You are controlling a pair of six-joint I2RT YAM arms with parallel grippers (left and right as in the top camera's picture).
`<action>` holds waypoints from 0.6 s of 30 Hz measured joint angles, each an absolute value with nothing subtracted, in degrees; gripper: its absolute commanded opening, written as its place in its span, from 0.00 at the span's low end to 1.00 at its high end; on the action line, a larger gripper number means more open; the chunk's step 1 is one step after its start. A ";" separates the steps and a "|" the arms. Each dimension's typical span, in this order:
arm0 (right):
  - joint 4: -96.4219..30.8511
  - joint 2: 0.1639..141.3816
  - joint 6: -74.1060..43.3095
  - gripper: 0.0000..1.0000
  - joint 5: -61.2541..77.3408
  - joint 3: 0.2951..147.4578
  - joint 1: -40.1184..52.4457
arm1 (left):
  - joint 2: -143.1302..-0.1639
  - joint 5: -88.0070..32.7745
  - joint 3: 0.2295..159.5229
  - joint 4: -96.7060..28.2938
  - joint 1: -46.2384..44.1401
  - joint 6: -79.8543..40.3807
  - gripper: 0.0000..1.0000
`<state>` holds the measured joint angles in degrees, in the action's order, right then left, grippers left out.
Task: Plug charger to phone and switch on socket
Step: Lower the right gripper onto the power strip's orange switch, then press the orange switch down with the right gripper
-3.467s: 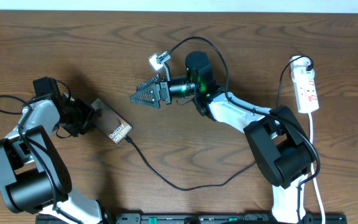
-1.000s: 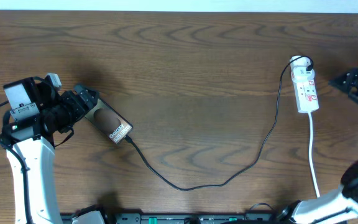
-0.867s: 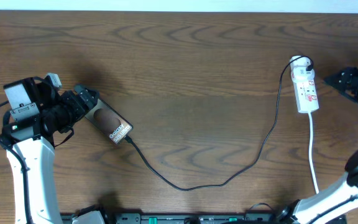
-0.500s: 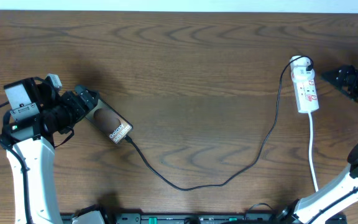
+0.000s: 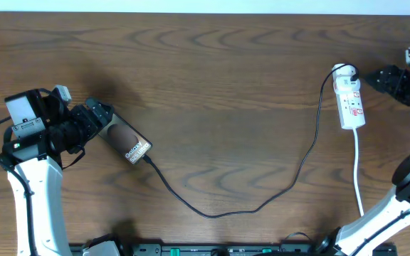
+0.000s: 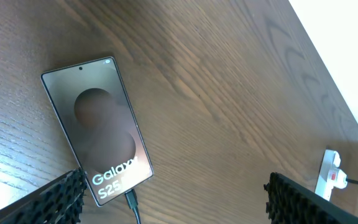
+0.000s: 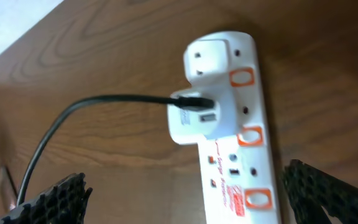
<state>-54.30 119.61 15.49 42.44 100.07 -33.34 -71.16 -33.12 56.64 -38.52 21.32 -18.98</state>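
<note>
The right pincer (image 5: 377,77), which 3.5 s ago hung over the middle of the bench just right of the phone (image 5: 124,139), has swung out to the far right edge. Over the last second it has crept leftward and farther back, and its tips now sit just beside the far end of the socket (image 5: 350,99). The left arm has changed from its folded pose, and its pincer (image 5: 95,119) has shifted slightly farther along the phone's left end.

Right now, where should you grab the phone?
Probably pinch the phone across its two long edges, coming straight down. It lies flat, screen up, so only the thin sides give a hold. Stay at the end away from the cable.
</note>
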 measured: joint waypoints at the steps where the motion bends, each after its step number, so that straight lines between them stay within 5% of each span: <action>1: -53.89 119.61 15.42 0.99 42.02 100.07 -32.56 | -71.20 -33.12 56.64 -38.54 21.32 -18.98 0.91; 18: -52.84 121.51 14.50 0.99 38.13 99.50 -28.95 | -72.03 -33.12 56.64 -39.68 21.32 -16.58 0.91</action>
